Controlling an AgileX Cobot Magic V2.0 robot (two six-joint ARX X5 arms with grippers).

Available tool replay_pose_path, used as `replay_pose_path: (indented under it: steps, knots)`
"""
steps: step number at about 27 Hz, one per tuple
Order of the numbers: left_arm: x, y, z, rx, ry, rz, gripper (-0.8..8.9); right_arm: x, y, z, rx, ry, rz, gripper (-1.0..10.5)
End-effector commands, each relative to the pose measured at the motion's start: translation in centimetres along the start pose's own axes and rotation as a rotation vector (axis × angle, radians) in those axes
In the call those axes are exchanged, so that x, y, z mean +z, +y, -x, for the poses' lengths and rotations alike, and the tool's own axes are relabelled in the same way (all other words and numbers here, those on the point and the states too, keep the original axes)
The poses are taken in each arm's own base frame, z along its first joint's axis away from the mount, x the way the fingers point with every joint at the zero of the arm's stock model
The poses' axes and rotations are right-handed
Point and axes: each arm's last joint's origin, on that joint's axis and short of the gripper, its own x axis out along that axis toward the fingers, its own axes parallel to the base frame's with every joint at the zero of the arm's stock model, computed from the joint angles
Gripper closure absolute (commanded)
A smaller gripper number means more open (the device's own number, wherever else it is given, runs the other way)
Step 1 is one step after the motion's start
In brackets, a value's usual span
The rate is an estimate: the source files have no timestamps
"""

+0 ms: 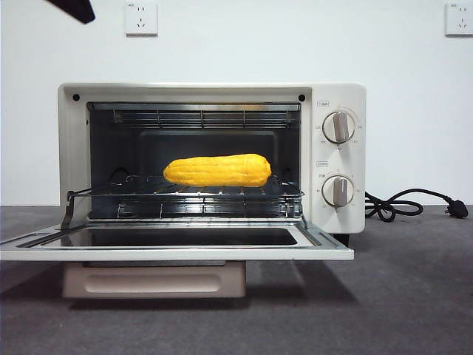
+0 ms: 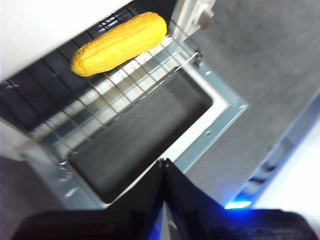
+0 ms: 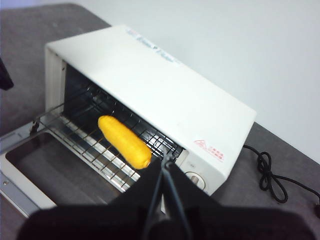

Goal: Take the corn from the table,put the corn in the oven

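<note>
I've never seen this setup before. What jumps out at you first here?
The bright yellow corn lying on the wire rack inside the cream-white oven, whose glass door hangs open flat toward the camera. Both grippers, left and right, are shut and hover off the oven, holding nothing.

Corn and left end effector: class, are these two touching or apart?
Apart. The left wrist view shows the corn on the oven rack, with the open door between it and the shut left end effector.
</note>
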Motion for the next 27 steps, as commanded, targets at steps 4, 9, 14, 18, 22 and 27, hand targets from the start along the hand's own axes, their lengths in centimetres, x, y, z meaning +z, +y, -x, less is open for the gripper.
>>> replay_pose_path:
  steps: [4,9,14,18,22,27]
  knots:
    - [-3.2,5.5,-1.1,-0.108,-0.075,0.246,8.22,0.0,-0.9,0.9,-0.008,-0.026,-0.043,9.6]
    - [-6.6,8.6,-2.2,-0.123,-0.111,0.431,8.22,-0.1,-1.0,1.0,-0.008,-0.023,-0.038,9.6]
    - [-9.0,10.0,-3.1,-0.118,-0.122,0.522,8.22,-0.1,-1.0,1.0,-0.008,-0.025,-0.04,9.6]
    - [-10.6,10.7,-3.9,-0.097,-0.12,0.561,8.22,-0.1,-1.0,1.0,-0.008,-0.025,-0.04,9.6]
    - [-11.9,11.5,-5.1,-0.009,-0.052,0.609,8.22,-0.1,-1.0,1.0,-0.008,-0.025,-0.04,9.6]
    - [-12.5,13.0,-6.9,0.036,0.036,0.657,8.22,-0.1,-1.0,1.0,-0.008,-0.024,-0.039,9.6]
